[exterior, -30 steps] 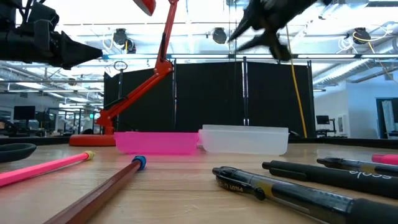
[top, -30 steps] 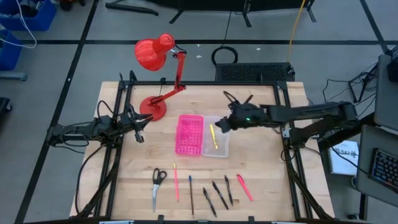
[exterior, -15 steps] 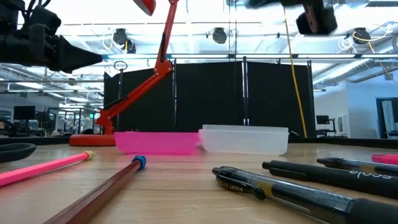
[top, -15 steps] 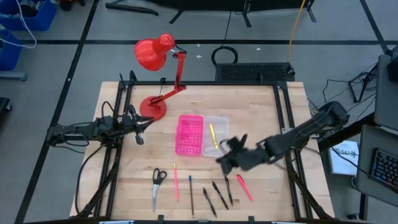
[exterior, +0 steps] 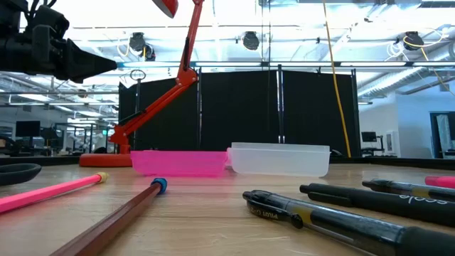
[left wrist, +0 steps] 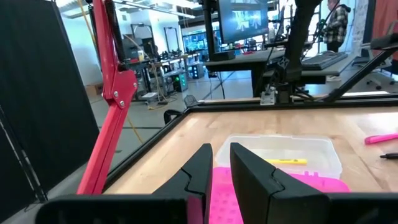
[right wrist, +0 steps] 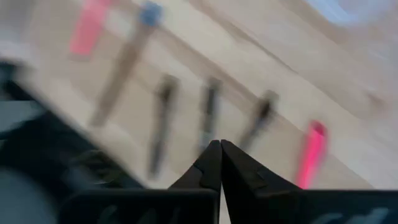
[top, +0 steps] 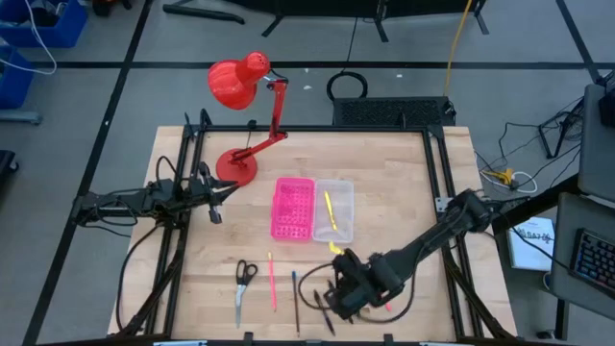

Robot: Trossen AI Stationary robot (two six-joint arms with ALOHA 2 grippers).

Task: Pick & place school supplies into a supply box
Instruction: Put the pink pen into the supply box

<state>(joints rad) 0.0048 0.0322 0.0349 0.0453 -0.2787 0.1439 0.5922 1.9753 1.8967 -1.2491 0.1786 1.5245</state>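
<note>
The supply box lies open mid-table, its pink half (top: 293, 209) beside its clear half (top: 333, 213), and a yellow pen (top: 330, 210) lies in the clear half. Near the front edge, flat on the table, lie scissors (top: 243, 286), a pink pencil (top: 272, 281), a dark pencil (top: 295, 300), three black pens (top: 338, 300) and a pink pen (top: 378, 288). My right gripper (top: 332, 298) hangs shut well above the black pens (right wrist: 208, 115) with nothing in it. My left gripper (top: 219, 192) waits left of the box, slightly open and holding nothing (left wrist: 221, 165).
A red desk lamp stands at the far left, its base (top: 237, 168) close to my left gripper and its arm (left wrist: 115, 93) rising beside it. Black frame rails (top: 442, 192) run along the table's left and right sides. Bare wood lies between the box and the row of supplies.
My right gripper has swung from above the clear half of the box toward the table's near edge and gone down, ending high over the black pens. The yellow pen has stayed in the clear half.
</note>
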